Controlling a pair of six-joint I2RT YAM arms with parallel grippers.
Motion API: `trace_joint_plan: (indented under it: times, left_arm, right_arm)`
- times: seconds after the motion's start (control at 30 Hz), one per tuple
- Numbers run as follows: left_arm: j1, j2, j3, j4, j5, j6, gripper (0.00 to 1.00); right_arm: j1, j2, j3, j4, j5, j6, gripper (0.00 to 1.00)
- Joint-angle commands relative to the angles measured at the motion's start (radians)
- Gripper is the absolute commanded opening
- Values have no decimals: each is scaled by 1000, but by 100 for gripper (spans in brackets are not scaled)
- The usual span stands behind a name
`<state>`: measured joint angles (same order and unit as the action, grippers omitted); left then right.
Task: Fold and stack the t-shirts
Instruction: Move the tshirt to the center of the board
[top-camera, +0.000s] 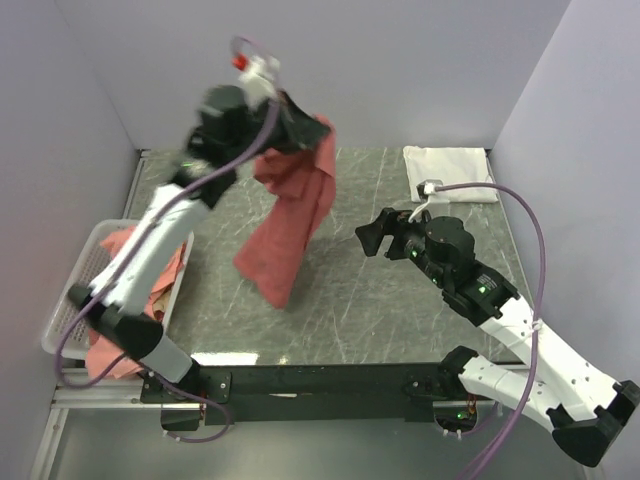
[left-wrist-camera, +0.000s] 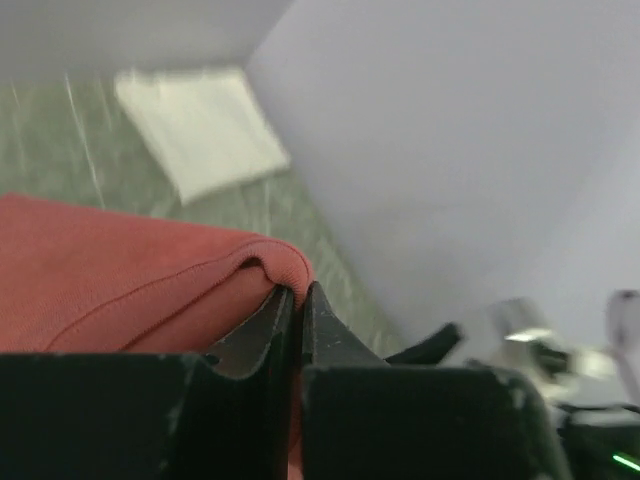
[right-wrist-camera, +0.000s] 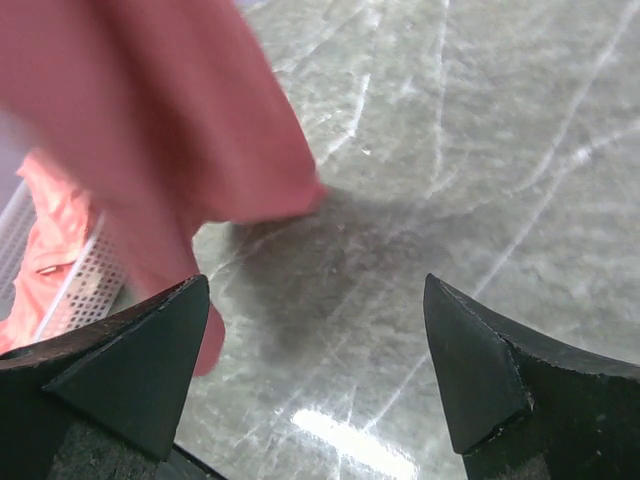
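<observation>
- Hanging high above the table (top-camera: 420, 320) is one red t-shirt (top-camera: 290, 215), held up by the left arm (top-camera: 150, 232).
- The left jaws are pinched shut on a folded edge of that red t-shirt. The left wrist view shows this up close.
- The low end of the shirt reaches down to the table and seems to touch it. The rest droops in the air, all crumpled and not spread flat.
- The right arm (top-camera: 500, 300) sits well above the table, near the hanging shirt on its right side. The right jaws are wide open and hold nothing.
- A white t-shirt (top-camera: 450, 170) lies folded flat at the far right corner of the table. That one looks done.
- More red t-shirts (top-camera: 168, 272) are heaped in a white basket (top-camera: 65, 305) at the left edge of the table. Some cloth spills over its near side.
- I think the job is only just begun. One shirt is folded, one is in the air and needs laying flat, and the heap in the basket is waiting. No stack is made yet.
</observation>
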<state>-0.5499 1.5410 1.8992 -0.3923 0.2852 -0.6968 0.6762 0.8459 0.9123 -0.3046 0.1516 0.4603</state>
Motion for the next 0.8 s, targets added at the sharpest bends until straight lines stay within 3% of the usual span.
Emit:
trace_joint_plan:
  times: [0.0,0.1,0.2,0.23,0.3,0.33,0.43,0.53,0.6,0.77]
  left_arm:
    - [-88,165,-161,104,20,-38,4]
    - [-149,292,-204,173,51,-55,13]
    - [-174,384,-166,144,60,-55,36]
    - [-174,374,-169,145,40,-55,51]
    - [-174,334,-207,139,-9,-49,66]
    - [-170,288,-219,123,-71,-49,81]
    - [-153,181,-288,32,-209,-84,79]
    - [-134,37,-440,-55,-328,-154,69]
    - [-131,-36,-575,-86,-437,-209,68]
    - [-119,-211,-865,-177,-589,-335,62]
  right_arm:
    - [5,-53,-50,-45,83,47,93]
    - [2,-91,-127,-53,103,84,93]
    - [-1,-111,-202,-57,118,123,92]
    - [-3,-111,-217,-60,123,132,92]
    - [-10,-105,-253,-57,128,152,91]
    - [-18,-99,-260,-50,128,155,91]
    - [-72,-42,-268,-25,83,147,88]
    - [-156,4,-262,8,-22,130,83]
    - [-200,41,-273,36,-89,126,80]
    - [-202,154,-288,114,-132,144,71]
